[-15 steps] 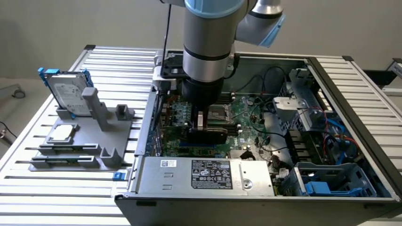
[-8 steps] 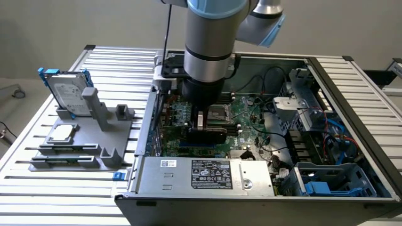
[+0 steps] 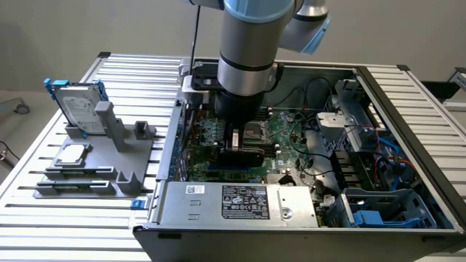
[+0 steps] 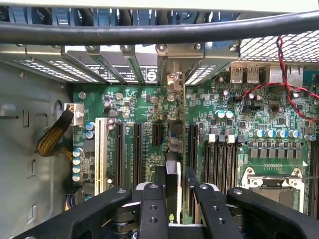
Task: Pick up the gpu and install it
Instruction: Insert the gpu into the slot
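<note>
Slatted desk [image 3: 73,229] carried an open case [image 3: 291,245], with the arm down inside it. Its pincer [image 4: 172,191] was clamped on the gpu [image 4: 173,144], held upright and edge-on just above a motherboard [image 4: 134,104] slot, bracket toward the rear wall. I reckoned this was so the card could seat straight.

Bright, even light; softer shade inside the computer case [image 3: 291,245]

Gpu [image 4: 173,189] upright between fingers [image 4: 152,209], above motherboard [image 4: 134,107], inside case [image 3: 291,246]
</note>
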Available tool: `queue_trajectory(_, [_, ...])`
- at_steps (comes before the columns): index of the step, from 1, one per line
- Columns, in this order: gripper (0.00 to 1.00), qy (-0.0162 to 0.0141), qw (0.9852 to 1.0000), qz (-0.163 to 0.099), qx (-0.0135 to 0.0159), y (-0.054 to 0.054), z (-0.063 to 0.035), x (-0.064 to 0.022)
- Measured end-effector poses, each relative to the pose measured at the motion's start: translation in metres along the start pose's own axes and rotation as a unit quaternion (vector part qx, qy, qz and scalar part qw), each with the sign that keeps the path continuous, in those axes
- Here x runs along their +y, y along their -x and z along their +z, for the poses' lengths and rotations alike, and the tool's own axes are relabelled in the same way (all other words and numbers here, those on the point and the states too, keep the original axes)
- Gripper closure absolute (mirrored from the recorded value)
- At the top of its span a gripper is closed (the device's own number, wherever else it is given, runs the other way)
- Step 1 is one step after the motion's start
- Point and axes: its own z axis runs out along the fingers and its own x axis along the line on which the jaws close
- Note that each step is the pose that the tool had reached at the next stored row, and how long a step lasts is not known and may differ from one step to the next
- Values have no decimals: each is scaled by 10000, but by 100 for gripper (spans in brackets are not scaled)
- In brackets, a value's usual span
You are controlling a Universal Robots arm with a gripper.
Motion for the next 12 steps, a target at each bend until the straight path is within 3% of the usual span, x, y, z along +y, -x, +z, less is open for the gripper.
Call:
queue_trajectory(8, [73, 23, 10000, -1, -10, -28, 7, -2])
queue_trajectory(12, [73, 50, 10000, -1, -15, -30, 7, -1])
